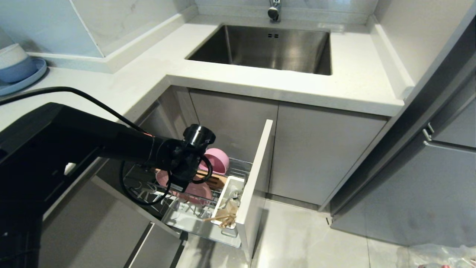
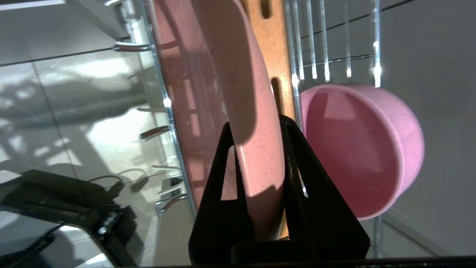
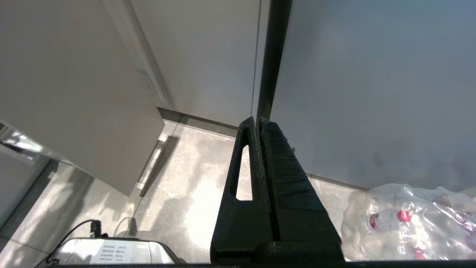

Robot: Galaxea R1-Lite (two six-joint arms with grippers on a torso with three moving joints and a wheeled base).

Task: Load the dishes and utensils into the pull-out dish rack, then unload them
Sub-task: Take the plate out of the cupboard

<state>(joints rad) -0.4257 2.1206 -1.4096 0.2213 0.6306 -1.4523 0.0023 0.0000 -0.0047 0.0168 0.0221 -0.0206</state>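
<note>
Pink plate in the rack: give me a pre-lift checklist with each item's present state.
1. Left gripper straddles the rim of the pink plate, one finger on each face: ok.
2. Fingers pressed tight on the plate: cannot tell; they sit against it, but firmness does not show.
3. Plate stands on edge beside the wooden strip of the pull-out dish rack: ok.
4. Pink bowl is apart from the plate, on the other side of the strip: ok.
5. Chopsticks in the white utensil cup, away from the plate: ok.
6. Right gripper shut, held level, away from the rack: ok.
</note>
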